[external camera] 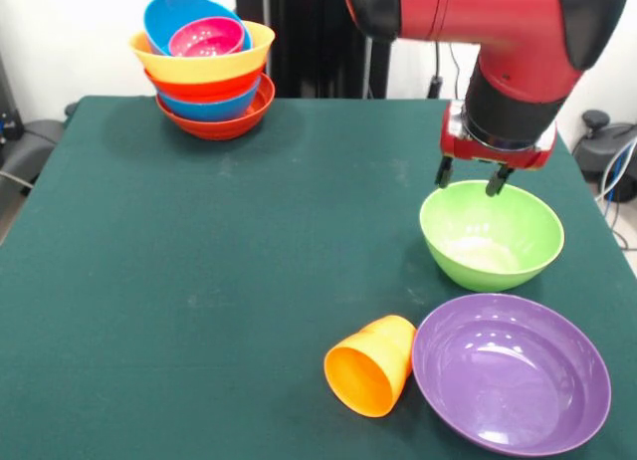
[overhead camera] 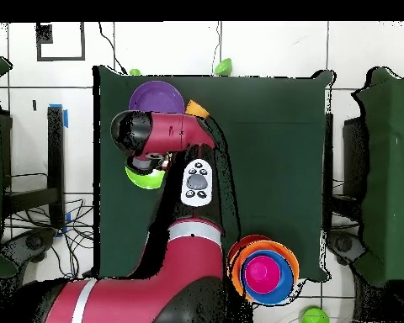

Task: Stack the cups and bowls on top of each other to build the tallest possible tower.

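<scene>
Green cloth covers the table [external camera: 199, 281]. Nearest the front camera, the orange cup [external camera: 371, 365] lies on its side, touching the purple bowl [external camera: 511, 371]. Behind them sits the light green bowl [external camera: 491, 234]; my gripper [external camera: 472, 178] hangs over its far rim, fingers spread, holding nothing. Farthest back, at the far corner, stands the tower [external camera: 207, 67], a magenta bowl [external camera: 206, 37] nested on top.

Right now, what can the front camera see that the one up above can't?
Only the front view shows the whole orange cup lying on its side. Only the overhead view shows small green things on the floor beyond the table. Both show the purple bowl, the tower and the green table.
</scene>
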